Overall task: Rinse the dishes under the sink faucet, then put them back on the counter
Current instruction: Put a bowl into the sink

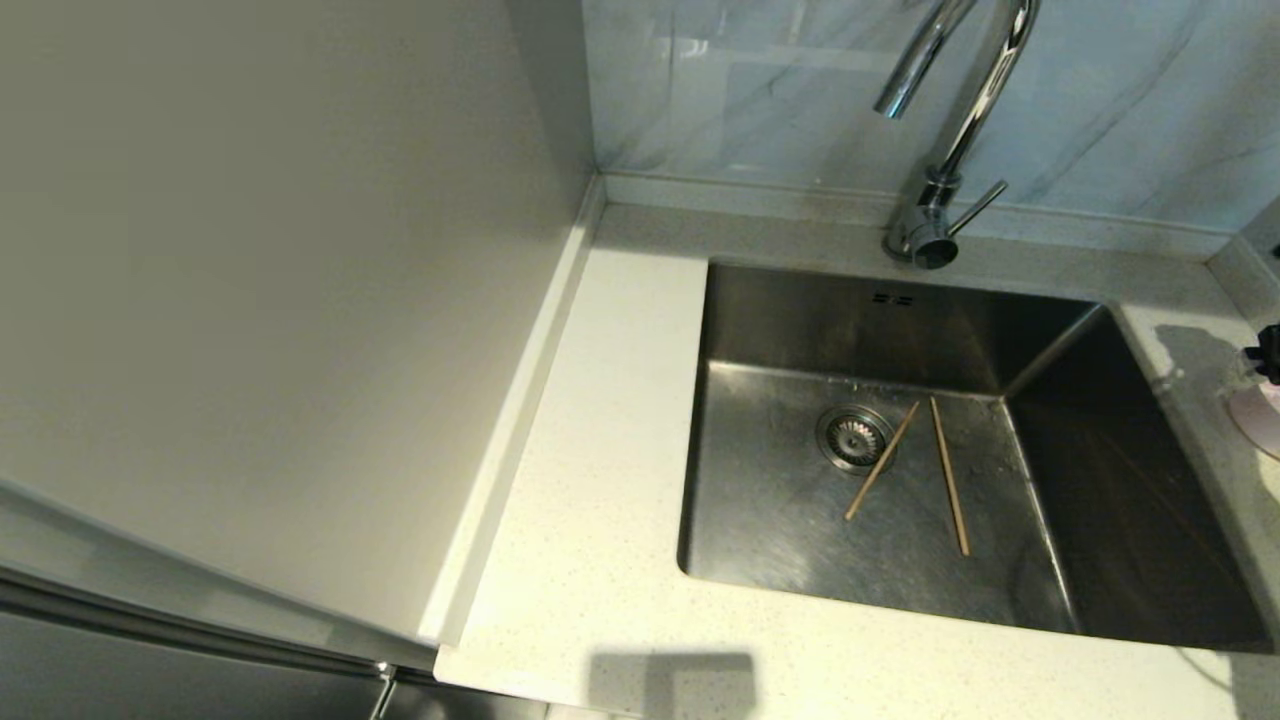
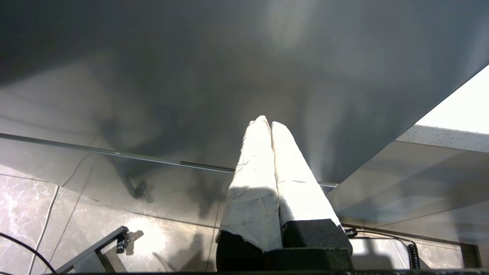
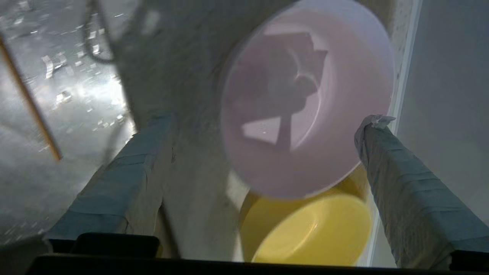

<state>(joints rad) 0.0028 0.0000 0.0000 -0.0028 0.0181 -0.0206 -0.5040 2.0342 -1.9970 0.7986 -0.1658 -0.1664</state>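
Two brown chopsticks (image 1: 882,460) (image 1: 949,490) lie apart on the floor of the steel sink (image 1: 860,320), one beside the drain (image 1: 855,437). The chrome faucet (image 1: 960,130) stands behind the basin; no water is seen running. On the counter (image 1: 600,450) right of the sink, only a sliver of the pink bowl (image 1: 1262,420) shows. In the right wrist view my right gripper (image 3: 267,120) hovers open over the pink bowl (image 3: 305,99), its taped fingers (image 3: 126,179) standing wide on either side. The yellow bowl (image 3: 309,229) sits beside the pink one. One chopstick (image 3: 28,99) shows in the sink.
My left gripper (image 2: 266,122) is parked low in front of a dark cabinet face, above the tiled floor (image 2: 30,214). A tall pale panel (image 1: 250,300) borders the counter's left side. A marbled wall (image 1: 780,90) rises behind the faucet.
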